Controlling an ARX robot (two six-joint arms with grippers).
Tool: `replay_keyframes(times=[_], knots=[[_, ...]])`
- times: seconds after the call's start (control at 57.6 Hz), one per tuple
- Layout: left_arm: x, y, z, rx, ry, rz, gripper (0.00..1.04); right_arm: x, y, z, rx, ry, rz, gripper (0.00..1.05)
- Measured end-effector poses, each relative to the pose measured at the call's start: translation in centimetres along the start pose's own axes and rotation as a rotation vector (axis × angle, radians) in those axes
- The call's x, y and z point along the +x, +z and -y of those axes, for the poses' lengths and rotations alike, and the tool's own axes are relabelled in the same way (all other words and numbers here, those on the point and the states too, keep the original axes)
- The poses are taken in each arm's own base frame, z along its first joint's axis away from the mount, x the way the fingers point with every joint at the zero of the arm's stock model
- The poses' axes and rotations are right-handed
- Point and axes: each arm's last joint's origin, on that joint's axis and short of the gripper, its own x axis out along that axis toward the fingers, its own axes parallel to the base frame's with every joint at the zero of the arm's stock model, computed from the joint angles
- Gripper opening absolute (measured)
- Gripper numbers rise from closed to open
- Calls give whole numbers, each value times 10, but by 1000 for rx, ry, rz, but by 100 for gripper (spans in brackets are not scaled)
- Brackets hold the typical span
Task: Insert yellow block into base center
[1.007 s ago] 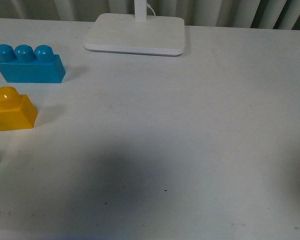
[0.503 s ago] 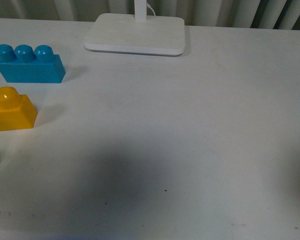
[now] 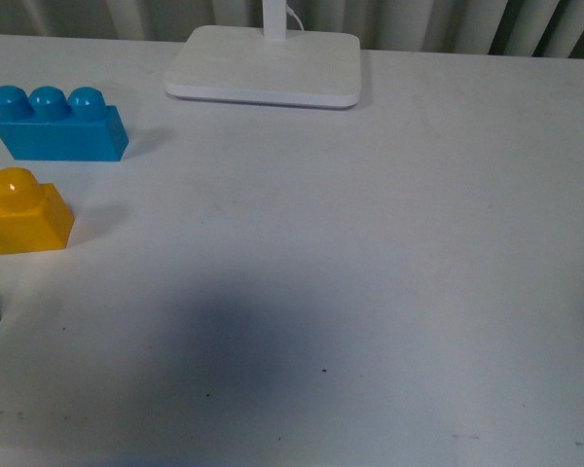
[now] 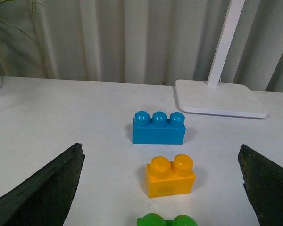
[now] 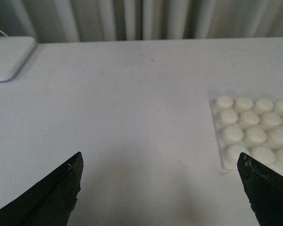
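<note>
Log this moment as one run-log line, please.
left gripper: open, empty | right gripper: open, empty | yellow block: on table | base: visible studs bare

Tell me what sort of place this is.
Probably an indoor office or lab desk: a white tabletop, a desk lamp standing on it, and pleated curtains behind. The yellow block and blue brick suggest a test setup.

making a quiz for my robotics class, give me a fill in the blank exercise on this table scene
1. The blue block has ___ round studs on top.
2. The yellow block sits between the blue block and a third block whose colour is ___.
3. The base shows only in the ___ wrist view.
4. The left claw is ___ and holds nothing.

Missing words: three; green; right; open
</note>
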Motion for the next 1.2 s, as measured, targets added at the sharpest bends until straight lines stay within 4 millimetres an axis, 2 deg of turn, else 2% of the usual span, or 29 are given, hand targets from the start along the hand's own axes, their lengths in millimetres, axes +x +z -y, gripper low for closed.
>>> replay_keyframes(times=[0.295, 0.399, 0.486, 0.59, 0.729, 1.198], knots=[[0, 0, 0, 0, 0, 0, 98, 69, 20, 54, -46, -69, -285, 96], [0, 0, 0, 0, 0, 0, 98, 88, 26, 65, -44, -65, -338, 96], [0, 0, 0, 0, 0, 0, 98, 113, 29, 76, -29, -54, -399, 96], [0, 0, 0, 0, 0, 0, 98, 133, 26, 83, -34, -60, -443, 96], [0, 0, 0, 0, 0, 0, 98, 147, 24, 92, -35, -67, -474, 96], [0, 0, 0, 0, 0, 0, 98, 156, 27, 130, -30, -119, -501, 96]])
